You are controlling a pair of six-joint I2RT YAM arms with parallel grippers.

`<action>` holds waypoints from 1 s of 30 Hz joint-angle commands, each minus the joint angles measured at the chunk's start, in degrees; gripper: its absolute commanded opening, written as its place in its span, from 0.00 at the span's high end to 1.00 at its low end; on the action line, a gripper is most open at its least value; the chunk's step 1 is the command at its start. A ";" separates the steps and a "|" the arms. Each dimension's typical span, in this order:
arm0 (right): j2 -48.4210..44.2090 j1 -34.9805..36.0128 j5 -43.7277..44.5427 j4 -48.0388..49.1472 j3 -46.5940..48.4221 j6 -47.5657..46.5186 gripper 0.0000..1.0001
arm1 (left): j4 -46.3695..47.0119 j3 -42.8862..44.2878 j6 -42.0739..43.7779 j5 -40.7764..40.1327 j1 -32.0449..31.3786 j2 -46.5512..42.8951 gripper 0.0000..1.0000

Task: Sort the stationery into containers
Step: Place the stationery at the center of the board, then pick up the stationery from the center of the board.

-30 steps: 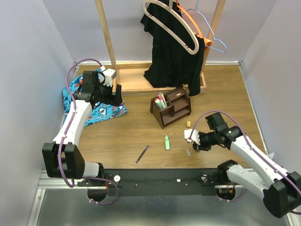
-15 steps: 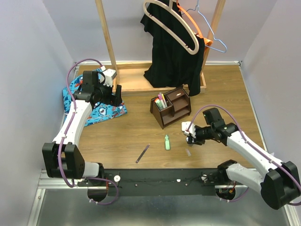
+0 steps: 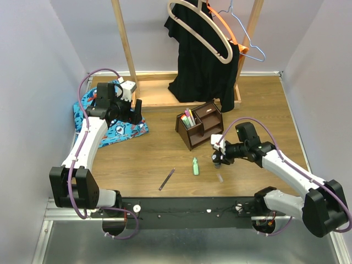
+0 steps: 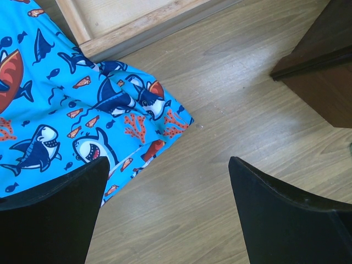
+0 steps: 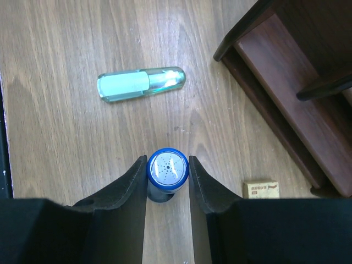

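Observation:
My right gripper [image 5: 168, 171] is shut on the small blue bottle [image 5: 168, 168], fingers on both sides of its cap, just over the wood table; it also shows in the top view [image 3: 217, 159]. The pale green marker [image 5: 140, 84] lies ahead of it, also in the top view [image 3: 194, 166]. The tan eraser [image 5: 260, 190] lies to the right. The dark brown organizer [image 5: 297, 82] is at the upper right, with markers [image 3: 188, 117] standing in a slot. The purple pen [image 3: 166, 179] lies near the front edge. My left gripper [image 4: 168, 220] is open and empty beside the blue cloth [image 4: 66, 99].
A light wooden rack base [image 3: 159, 93] with a hanging black garment [image 3: 201, 60] stands behind the organizer [image 3: 201, 125]. The blue patterned cloth [image 3: 110, 129] lies at the left under my left arm [image 3: 137, 110]. The organizer's corner [image 4: 324, 71] shows in the left wrist view.
My right gripper has moved left and away from the front edge, toward the organizer, with the blue bottle in it. The left arm has not moved.

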 commanded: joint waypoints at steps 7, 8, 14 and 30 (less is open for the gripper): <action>-5.34 -0.34 -1.92 5.81 -2.75 5.40 0.99 | -1.18 0.96 0.84 -0.88 -0.34 0.13 0.01; -6.22 -0.35 -1.57 6.17 -3.63 6.45 0.99 | -1.09 1.05 0.75 -0.70 -0.34 0.14 0.01; -13.07 -0.35 3.08 10.04 -6.71 15.66 0.99 | -1.09 1.05 0.75 -0.79 -0.34 0.14 0.01; -14.49 -0.35 8.11 14.43 -11.37 19.64 0.99 | -1.00 0.61 0.49 -0.61 -0.34 -0.39 0.01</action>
